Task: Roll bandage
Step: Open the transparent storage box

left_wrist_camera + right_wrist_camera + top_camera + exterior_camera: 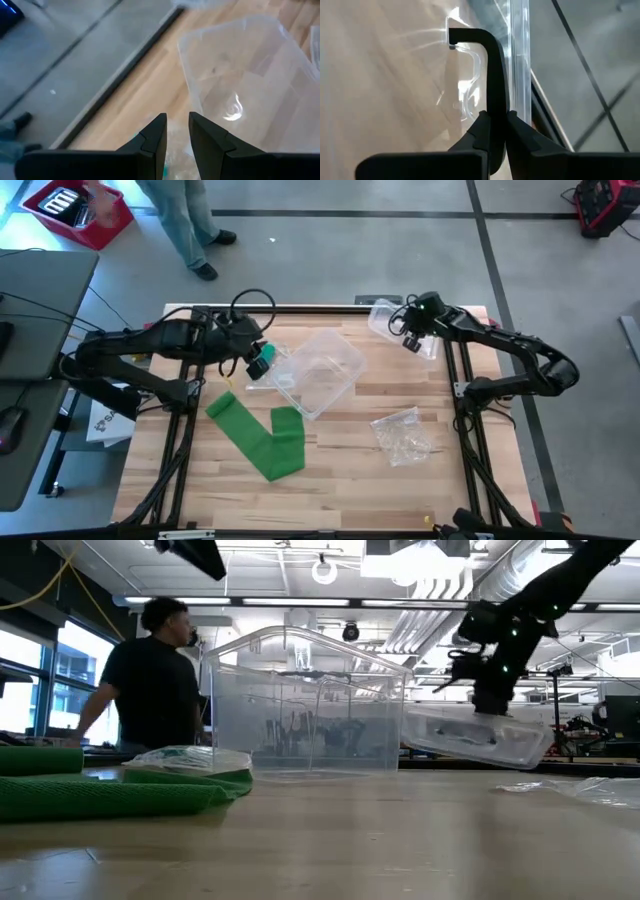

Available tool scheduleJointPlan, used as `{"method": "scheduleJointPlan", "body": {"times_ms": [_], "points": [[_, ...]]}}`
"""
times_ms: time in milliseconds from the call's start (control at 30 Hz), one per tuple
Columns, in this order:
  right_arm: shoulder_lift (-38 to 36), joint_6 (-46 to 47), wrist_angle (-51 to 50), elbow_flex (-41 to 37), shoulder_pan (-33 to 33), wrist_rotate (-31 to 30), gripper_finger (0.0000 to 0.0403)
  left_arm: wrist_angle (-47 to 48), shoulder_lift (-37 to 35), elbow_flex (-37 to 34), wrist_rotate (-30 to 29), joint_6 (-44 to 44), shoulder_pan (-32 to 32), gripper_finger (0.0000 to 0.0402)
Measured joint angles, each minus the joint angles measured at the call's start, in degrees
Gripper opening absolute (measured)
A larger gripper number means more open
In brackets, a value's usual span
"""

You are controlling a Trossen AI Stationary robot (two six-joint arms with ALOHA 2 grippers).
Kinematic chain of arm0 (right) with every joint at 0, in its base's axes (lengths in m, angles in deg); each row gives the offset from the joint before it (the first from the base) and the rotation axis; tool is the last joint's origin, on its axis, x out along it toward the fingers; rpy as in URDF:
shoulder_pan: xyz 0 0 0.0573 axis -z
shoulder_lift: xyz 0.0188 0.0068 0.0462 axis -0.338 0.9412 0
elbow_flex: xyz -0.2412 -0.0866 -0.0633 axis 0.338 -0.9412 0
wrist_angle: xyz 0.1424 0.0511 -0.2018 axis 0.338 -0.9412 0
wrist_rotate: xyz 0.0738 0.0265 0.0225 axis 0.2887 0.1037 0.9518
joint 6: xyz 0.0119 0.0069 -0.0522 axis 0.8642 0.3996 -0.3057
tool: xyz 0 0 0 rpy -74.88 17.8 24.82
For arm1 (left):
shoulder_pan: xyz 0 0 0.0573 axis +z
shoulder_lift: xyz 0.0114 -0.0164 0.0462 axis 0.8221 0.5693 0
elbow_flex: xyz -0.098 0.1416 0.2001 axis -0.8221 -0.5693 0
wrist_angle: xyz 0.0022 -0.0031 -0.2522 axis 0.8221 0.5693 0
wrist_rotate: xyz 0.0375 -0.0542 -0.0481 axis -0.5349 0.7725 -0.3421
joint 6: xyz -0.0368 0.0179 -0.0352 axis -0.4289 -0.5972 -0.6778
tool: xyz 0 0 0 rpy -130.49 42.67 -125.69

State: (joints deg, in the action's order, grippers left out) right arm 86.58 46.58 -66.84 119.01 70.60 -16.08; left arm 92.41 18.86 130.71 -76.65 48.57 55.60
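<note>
Green bandage [100, 795] on wood table [400, 840], person [155, 680] behind, right jaws clamped on black hooked item, left jaws' state unclear.

high: overhead | low: tabletop level | wrists: close | shared: clear box [318, 372]

left gripper [177, 131] hides held item; bandage [100, 795] cut by edge.

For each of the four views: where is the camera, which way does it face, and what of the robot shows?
High: overhead, facing down; both arms, clear bin, green bandage.
Low: table height, facing the room; right gripper holding a black hooked item.
Left wrist: past left gripper toward the bin.
Right wrist: right fingers clamping the black hooked item.
Shared: bin in high and low.
</note>
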Motion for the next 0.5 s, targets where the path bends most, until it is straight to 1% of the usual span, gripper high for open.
{"method": "scheduleJointPlan", "body": {"times_ms": [100, 200, 400, 500], "points": [[0.0, -0.2, 3.0, -2.6, 0.6, 3.3, 0.0021, -3.0, -2.3, -5.6, 1.6, -3.2, 0.0, 0.0076], [0.0, -3.3, 5.8, -5.1, 0.5, 5.6, 0.0027, -6.7, -5.1, -11.4, 3.6, -6.7, 0.0, 0.0076], [0.0, -4.9, 10.1, -8.7, 0.6, 5.5, 0.0044, -7.3, -10.3, -20.3, 8.8, -15.1, 0.0, 0.0076], [0.0, -2.8, 12.0, -8.8, 0.5, 4.3, 0.0058, -7.2, -11.9, -23.8, 11.1, -18.2, 0.0, 0.0076]]}}
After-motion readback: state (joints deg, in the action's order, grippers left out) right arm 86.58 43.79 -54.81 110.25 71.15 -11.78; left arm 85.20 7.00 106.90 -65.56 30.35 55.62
